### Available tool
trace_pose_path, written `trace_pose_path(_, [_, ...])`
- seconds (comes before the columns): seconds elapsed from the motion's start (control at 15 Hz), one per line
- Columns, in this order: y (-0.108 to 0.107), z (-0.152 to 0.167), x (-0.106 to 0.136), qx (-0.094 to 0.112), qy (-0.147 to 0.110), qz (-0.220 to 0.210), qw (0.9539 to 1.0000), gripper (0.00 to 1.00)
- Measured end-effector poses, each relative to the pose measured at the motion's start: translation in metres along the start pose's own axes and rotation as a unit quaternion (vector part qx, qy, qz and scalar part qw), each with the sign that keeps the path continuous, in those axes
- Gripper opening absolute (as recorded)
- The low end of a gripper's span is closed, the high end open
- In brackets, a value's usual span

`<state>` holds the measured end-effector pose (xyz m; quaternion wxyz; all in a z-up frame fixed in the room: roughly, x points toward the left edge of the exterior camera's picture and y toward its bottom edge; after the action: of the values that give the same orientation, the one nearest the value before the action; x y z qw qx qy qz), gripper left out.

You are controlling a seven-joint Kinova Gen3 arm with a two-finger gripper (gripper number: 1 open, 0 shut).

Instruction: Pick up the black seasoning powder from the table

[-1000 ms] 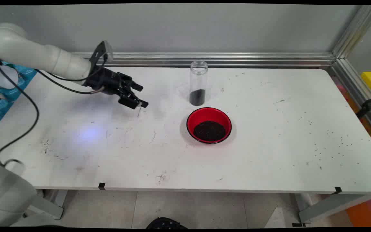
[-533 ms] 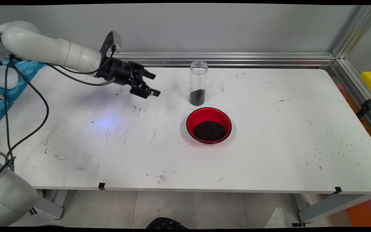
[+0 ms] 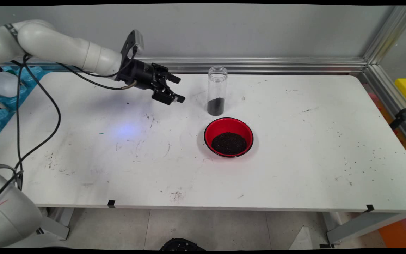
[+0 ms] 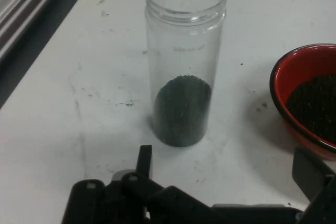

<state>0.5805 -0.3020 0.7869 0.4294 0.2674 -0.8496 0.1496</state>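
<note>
End effector spread, empty, above desk. Clear plastic jar of dark granules dead ahead, upright; red bowl beyond-right. Centre jar between fingers, grip low, avoid tipping.

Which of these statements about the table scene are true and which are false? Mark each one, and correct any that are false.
1. The clear jar stands upright with no lid. True.
2. The red bowl is empty. False: it holds dark granules.
3. The gripper grips the jar. False: it is open, apart from the jar, on its left in the main view.
4. The jar holds dark granules only at its bottom. True.
5. The bowl sits between the jar and the wall. False: it sits on the jar's near side.
</note>
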Motion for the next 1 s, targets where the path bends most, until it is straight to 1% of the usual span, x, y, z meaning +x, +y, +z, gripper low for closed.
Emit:
trace_pose_path(0.2, [-0.002,0.009,0.004,-0.006,-0.006,0.010,0.9999,1.00])
trace_pose_path(0.47, [-0.007,0.022,0.006,-0.004,-0.021,0.019,0.9996,1.00])
trace_pose_path(0.73, [-0.011,0.039,0.003,-0.001,-0.032,0.019,0.9993,1.00])
trace_pose_path(1.0, [-0.015,0.059,-0.001,-0.001,-0.035,0.011,0.9993,1.00])
